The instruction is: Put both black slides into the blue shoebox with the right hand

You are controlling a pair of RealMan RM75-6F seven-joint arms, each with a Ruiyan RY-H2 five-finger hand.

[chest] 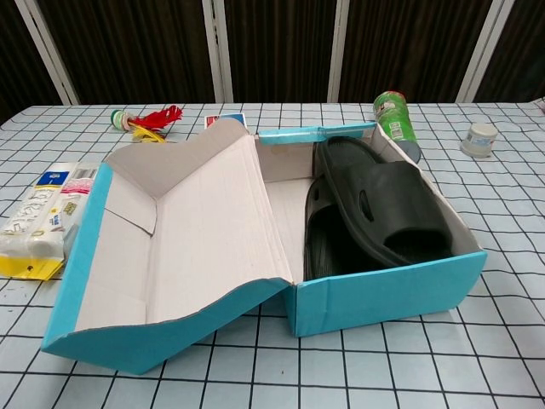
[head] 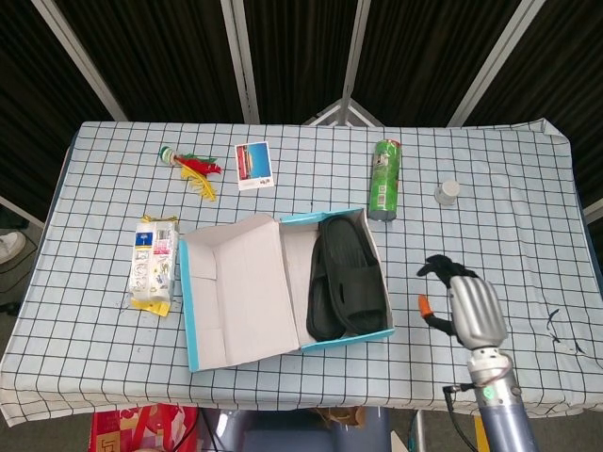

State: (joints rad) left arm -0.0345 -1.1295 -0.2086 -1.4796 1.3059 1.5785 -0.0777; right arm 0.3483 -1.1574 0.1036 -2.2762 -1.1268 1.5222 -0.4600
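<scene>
The blue shoebox (head: 196, 311) (chest: 383, 294) lies open near the table's front edge, its lid folded out to the left. Both black slides (head: 344, 278) (chest: 379, 209) lie inside its right half, one leaning over the other. My right hand (head: 466, 306) hovers to the right of the box, clear of it, with its fingers curled loosely and nothing in them. It shows only in the head view. My left hand is in neither view.
A green can (head: 385, 179) (chest: 393, 115) lies behind the box, with a small white jar (head: 448, 192) (chest: 479, 139) further right. A wipes pack (head: 154, 262) (chest: 34, 220) sits left of the lid. A shuttlecock toy (head: 191, 168) and a red card (head: 253, 165) lie at the back left.
</scene>
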